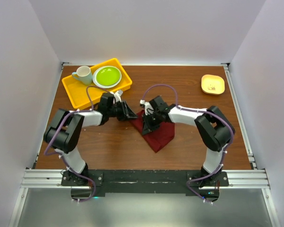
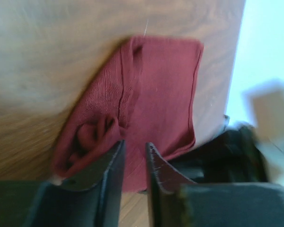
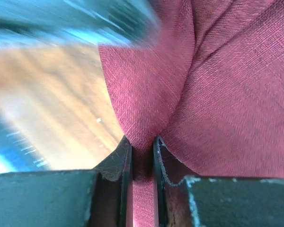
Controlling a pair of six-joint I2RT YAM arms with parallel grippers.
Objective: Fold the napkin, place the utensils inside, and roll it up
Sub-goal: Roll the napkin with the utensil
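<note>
The maroon napkin [image 1: 160, 135] lies folded and bunched at the table's middle. In the left wrist view the napkin [image 2: 165, 94] has a rolled-up lump at its near left corner. My left gripper [image 1: 131, 114] hovers just left of the cloth. Its jaws [image 2: 135, 147] stand a little apart with nothing between them. My right gripper [image 1: 146, 126] rests on the napkin's upper left edge. In the right wrist view this gripper [image 3: 143, 142] is shut on a raised fold of the napkin [image 3: 217, 94]. The utensils are hidden.
A yellow tray [image 1: 68, 90] at the back left holds a green plate [image 1: 107, 76] and a pale cup [image 1: 84, 74]. A small yellow dish [image 1: 212, 84] sits at the back right. The two grippers are close together over the cloth.
</note>
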